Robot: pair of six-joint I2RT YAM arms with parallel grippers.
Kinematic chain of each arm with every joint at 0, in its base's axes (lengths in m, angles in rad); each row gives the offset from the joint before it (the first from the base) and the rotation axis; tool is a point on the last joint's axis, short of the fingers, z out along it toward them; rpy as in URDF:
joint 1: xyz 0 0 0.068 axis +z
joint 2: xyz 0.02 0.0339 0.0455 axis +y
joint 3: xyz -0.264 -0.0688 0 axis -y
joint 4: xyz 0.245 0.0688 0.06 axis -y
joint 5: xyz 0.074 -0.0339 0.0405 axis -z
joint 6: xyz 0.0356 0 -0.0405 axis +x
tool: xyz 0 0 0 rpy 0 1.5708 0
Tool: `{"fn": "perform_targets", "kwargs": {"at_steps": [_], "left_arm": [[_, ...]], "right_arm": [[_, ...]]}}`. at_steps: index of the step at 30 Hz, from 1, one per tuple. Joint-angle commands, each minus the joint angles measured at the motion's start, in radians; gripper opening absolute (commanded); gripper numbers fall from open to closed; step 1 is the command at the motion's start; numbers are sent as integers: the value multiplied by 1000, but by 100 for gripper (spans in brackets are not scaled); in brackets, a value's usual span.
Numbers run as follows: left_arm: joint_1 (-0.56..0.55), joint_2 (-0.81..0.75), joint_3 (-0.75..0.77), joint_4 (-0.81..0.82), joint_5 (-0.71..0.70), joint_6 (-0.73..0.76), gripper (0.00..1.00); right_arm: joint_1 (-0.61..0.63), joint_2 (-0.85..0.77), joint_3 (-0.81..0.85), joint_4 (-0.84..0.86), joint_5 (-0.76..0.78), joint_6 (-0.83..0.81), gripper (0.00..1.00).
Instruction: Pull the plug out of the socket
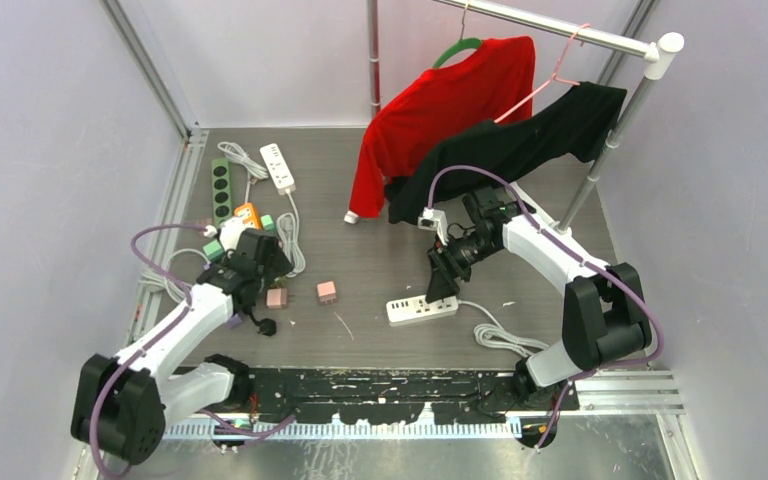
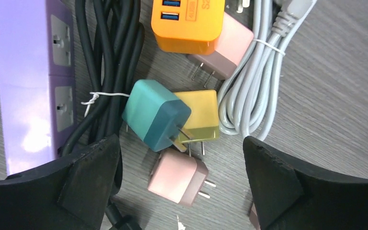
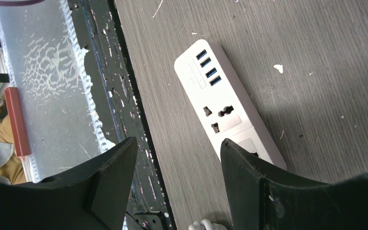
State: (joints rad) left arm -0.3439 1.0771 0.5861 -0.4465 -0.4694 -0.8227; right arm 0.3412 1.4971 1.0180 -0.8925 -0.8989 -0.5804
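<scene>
Worktop [image 1: 380,260]: grey wood-grain, carries everything listed.
Clothes rail [image 1: 560,25]: far right, hung with a red garment [image 1: 440,110] and a black garment [image 1: 520,150]; I leave both alone.
White power strip [image 3: 230,112]: lies under my right pincer [image 3: 177,158]. Every outlet I can see on it is bare. The pincer is released, jaws parted with nothing between them.
Purple power strip [image 2: 28,86]: far left, beside a tied black cable [image 2: 108,62]; visible outlets are bare.
Grey cable [image 2: 254,81]: coiled and tied.
Orange charger [image 2: 187,24], teal plug [image 2: 155,115], yellow plug [image 2: 201,112], pink plug [image 2: 177,177]: a loose heap, prongs exposed, under my left pincer [image 2: 179,158], which is released wide and grips nothing.
Progress: I judge the pull done and the plug dropped in this heap. Which plug it was, I cannot tell.
Containers: none in view.
</scene>
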Motion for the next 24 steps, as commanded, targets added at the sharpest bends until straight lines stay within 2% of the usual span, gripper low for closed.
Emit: {"fn": "perform_targets", "kwargs": {"at_steps": [1, 5, 9, 13, 16, 18, 24], "left_arm": [[8, -113, 67, -78, -1, -39, 100], [7, -196, 178, -168, 146, -83, 100], [-29, -230, 352, -205, 286, -136, 99], [-196, -191, 572, -221, 283, -218, 100], [-307, -111, 736, -220, 334, -308, 99], [-391, -55, 856, -223, 312, -348, 100], [-564, 70, 1090, -245, 200, -334, 99]], "right_arm": [[4, -28, 26, -12, -17, -25, 69], [5, -36, 36, -35, -11, -40, 69], [-1, -67, 43, -55, 8, -58, 69], [-34, -106, 42, -80, 15, -85, 70], [-81, -134, 43, -108, 6, -112, 70], [-123, -150, 45, -128, -12, -132, 70], [-237, -170, 49, -159, -70, -155, 70]]}}
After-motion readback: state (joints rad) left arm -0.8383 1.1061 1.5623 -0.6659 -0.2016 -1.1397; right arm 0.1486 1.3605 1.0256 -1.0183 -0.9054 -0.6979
